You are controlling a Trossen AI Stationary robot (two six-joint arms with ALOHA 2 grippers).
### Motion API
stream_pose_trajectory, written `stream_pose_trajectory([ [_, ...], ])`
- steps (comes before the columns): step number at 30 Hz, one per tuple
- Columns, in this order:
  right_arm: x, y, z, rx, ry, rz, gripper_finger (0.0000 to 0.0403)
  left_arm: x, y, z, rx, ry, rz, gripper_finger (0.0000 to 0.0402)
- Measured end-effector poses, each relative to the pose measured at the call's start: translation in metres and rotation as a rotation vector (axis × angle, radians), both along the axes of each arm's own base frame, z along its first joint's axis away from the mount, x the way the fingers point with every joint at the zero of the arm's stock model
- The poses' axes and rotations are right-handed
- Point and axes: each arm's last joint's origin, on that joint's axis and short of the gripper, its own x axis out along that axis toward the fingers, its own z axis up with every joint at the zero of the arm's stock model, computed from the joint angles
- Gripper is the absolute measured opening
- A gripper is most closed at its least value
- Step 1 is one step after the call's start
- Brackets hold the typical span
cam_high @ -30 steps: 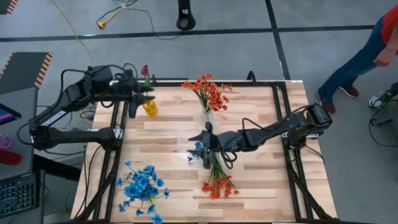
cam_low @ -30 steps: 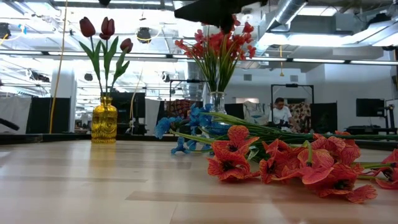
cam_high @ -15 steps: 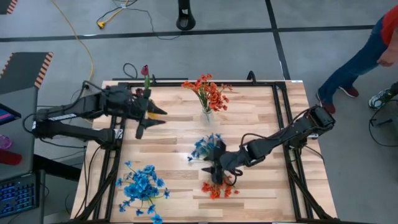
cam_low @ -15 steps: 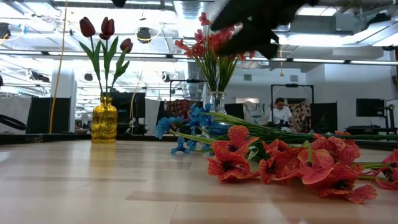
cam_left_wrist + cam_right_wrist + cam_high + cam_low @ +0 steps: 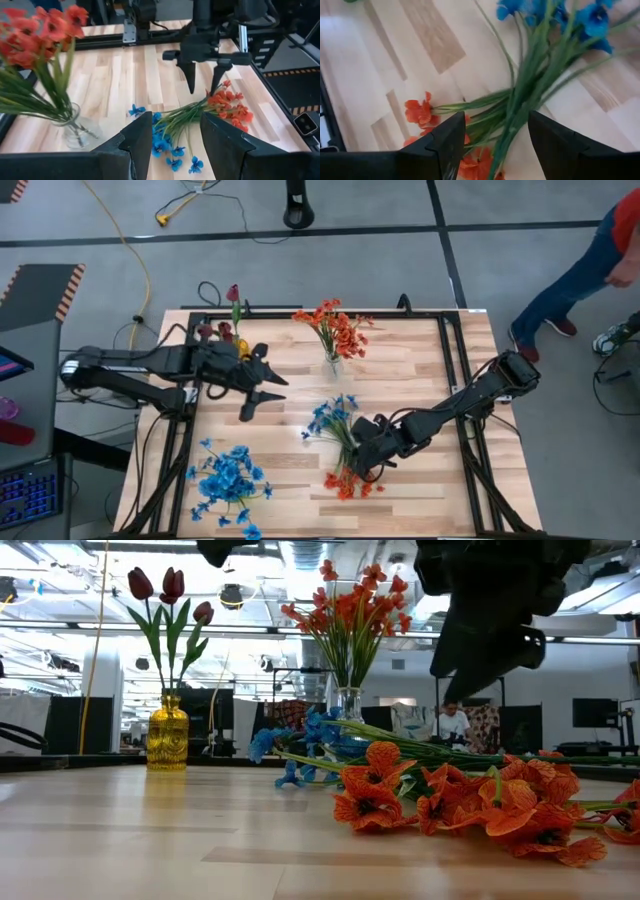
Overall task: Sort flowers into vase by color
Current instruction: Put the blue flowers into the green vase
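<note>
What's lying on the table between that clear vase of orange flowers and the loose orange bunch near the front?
A loose blue sprig lies between the clear vase and the loose orange bunch, its green stems crossing the orange bunch's. The high view shows it best.

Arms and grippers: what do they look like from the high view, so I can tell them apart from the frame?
Both arms are dark, nearly black, jointed tubes with black cables looping alongside. The left gripper and the right gripper each end in two tapered black fingers. The left arm has a pale cap at its shoulder end.

You get no readable text, labels, brands, numbers or signs anywhere here; nothing legible on arms, vases or the room behind.
</note>
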Motion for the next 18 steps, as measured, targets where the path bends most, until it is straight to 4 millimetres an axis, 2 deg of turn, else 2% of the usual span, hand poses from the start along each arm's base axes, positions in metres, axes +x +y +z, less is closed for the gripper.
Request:
stream_pose_trajectory([
  [8,-0.004,0.005,-0.002,0.004,0.011,0.007,0.0244,0.019,-0.004,-0.015,0.004,0.055,-0.017,0.0154],
  [18,-0.017,0.005,-0.021,0.008,0.063,-0.024,0.0244,0.026,-0.004,-0.021,0.005,0.076,-0.017,0.0154],
])
